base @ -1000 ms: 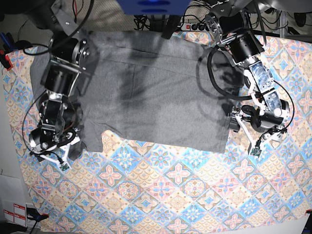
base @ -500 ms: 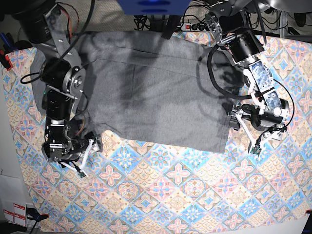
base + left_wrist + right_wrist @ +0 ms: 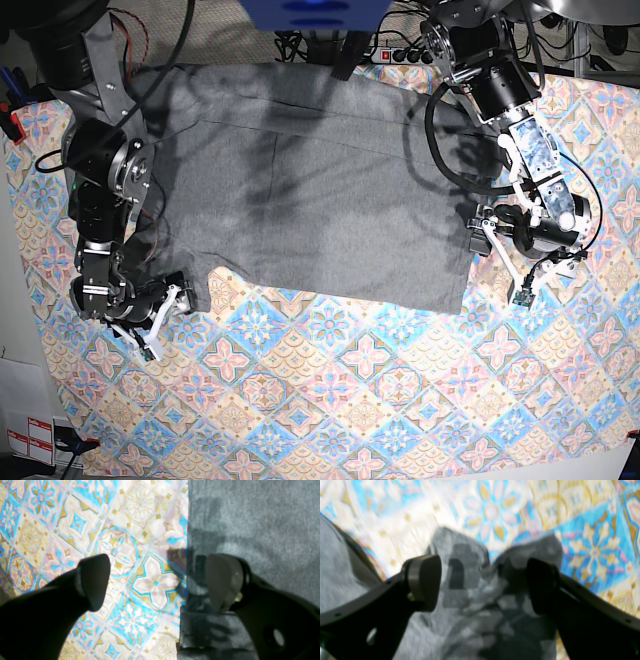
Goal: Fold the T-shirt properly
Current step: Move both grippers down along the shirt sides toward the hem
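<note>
The grey T-shirt (image 3: 320,180) lies spread flat on the patterned tablecloth (image 3: 380,400). The left hand (image 3: 157,580) gapes wide at its side edge; the right hand (image 3: 482,582) straddles a bunched sleeve, released.

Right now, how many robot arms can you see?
2. The left arm is at the T-shirt's right edge in the base view; the right arm is at its left edge.

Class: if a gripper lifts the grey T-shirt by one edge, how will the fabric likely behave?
The T-shirt will probably droop, not stay flat: it lies limp on the tablecloth, bunched between the right gripper jaws. It looks thin and light, so pushing it would likely wrinkle it.
</note>
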Robot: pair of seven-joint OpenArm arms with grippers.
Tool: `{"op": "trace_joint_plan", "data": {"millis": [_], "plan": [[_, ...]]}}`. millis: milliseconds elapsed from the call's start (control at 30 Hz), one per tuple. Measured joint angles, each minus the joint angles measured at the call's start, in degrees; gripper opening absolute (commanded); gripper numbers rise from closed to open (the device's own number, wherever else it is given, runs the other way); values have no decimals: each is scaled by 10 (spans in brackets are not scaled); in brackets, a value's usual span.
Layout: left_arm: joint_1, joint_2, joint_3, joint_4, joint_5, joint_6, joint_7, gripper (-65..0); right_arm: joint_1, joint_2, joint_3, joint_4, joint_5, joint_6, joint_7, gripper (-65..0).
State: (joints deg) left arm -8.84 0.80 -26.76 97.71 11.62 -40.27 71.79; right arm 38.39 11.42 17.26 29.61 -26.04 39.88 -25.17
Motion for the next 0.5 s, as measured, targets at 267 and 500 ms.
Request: {"op": "trace_joint_plan", "data": {"millis": [267, 500], "plan": [[8, 0, 0, 0, 0, 0, 0, -61, 6, 0, 0, -82, 7, -34, 58, -133], [-32, -3, -1, -25, 2, 1, -25, -61, 19, 0, 12, -135, 5, -46, 96, -133]]}}
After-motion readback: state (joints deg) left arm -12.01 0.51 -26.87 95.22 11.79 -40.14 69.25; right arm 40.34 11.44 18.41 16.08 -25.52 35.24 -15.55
